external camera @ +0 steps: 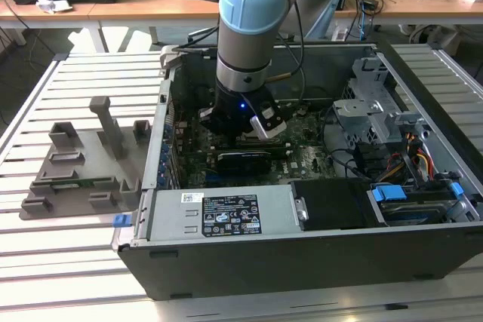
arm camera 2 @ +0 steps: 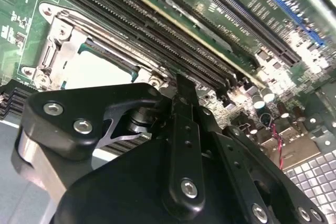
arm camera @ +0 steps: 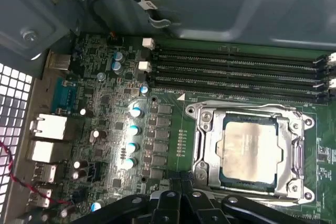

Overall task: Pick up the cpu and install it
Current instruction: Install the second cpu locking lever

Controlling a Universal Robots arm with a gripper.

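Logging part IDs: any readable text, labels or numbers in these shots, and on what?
Label on the power supply: print and symbols, too small to read.
Silkscreen on the board, by the memory slots: too blurred to read.
Top plate of the cpu: no legible marking.
Nothing can be quoted.

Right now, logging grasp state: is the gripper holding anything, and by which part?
Nothing appears held: the cpu lies in the socket, apart from the gripper.

Slatted metal table [external camera: 75, 262] in front — wooden desks [external camera: 136, 7] behind, sunlit.
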